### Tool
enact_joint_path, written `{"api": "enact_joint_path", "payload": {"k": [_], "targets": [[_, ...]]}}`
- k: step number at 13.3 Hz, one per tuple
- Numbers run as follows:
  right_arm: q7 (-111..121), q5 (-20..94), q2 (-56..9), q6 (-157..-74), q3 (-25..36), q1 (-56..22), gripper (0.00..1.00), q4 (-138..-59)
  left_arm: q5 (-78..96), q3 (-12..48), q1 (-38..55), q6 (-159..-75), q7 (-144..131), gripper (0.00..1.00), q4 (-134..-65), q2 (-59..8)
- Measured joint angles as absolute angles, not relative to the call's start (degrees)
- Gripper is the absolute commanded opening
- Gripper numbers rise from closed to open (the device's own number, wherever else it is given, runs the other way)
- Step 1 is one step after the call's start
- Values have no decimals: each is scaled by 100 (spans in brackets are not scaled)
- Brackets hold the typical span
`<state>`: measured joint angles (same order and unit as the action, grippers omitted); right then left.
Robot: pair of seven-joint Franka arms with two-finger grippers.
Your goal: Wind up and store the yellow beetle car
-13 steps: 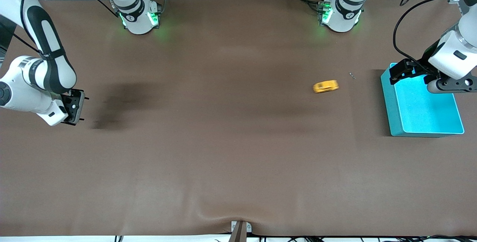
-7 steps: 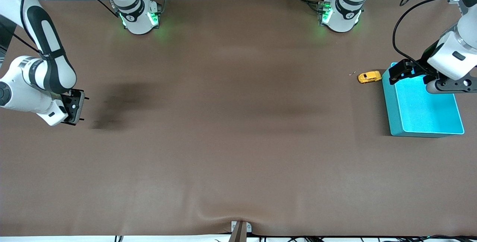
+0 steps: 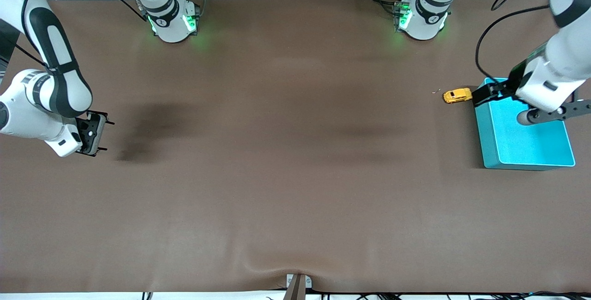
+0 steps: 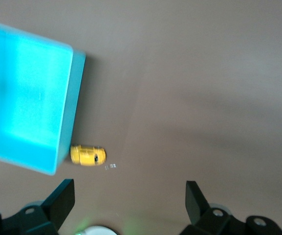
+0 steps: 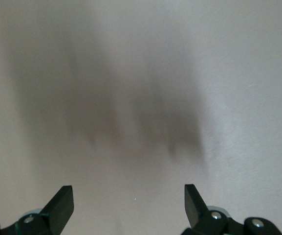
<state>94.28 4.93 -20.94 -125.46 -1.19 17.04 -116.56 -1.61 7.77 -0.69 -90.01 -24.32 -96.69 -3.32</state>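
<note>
Small, glossy, rounded yellow beetle car [image 3: 457, 95] sits on the matte brown desk [image 3: 286, 175], right against the outside wall of the smooth, boxy teal bin [image 3: 489, 152]. The left tool [image 3: 480, 94] hangs over the bin's corner just beside the car, fingers spread, nothing grasped. The right tool [image 3: 94, 133] waits, released, at the right arm's end.

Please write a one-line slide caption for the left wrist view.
Open left gripper above yellow beetle car beside teal bin.
</note>
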Motion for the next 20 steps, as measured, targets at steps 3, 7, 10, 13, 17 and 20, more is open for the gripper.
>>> {"api": "enact_joint_path", "payload": {"k": [3,7,10,13,17,20], "targets": [[8942,656,-2078,-11896,-153,1678,100,-11036,-167,764,-140,-9094,-3504,100,-10374,-406],[7661,671,-2032,-10764,-196,1360,100,-9929,-170,735,-525,-10349,-4575,100,-11529,-490],[6805,673,-2010,-10217,-203,1083,100,-9275,-449,739,-577,-11176,-5390,100,-12481,-548],[5932,678,-2003,-9671,-209,864,100,-8627,-959,746,-583,-11418,-6332,100,-13019,-698],[5438,678,-1998,-9480,-210,743,100,-8073,-1003,736,-908,-11881,-7266,100,-13260,-908],[4825,678,-1996,-9357,-209,743,100,-7827,-1003,723,-1289,-12620,-7847,100,-13531,-1104]]}}
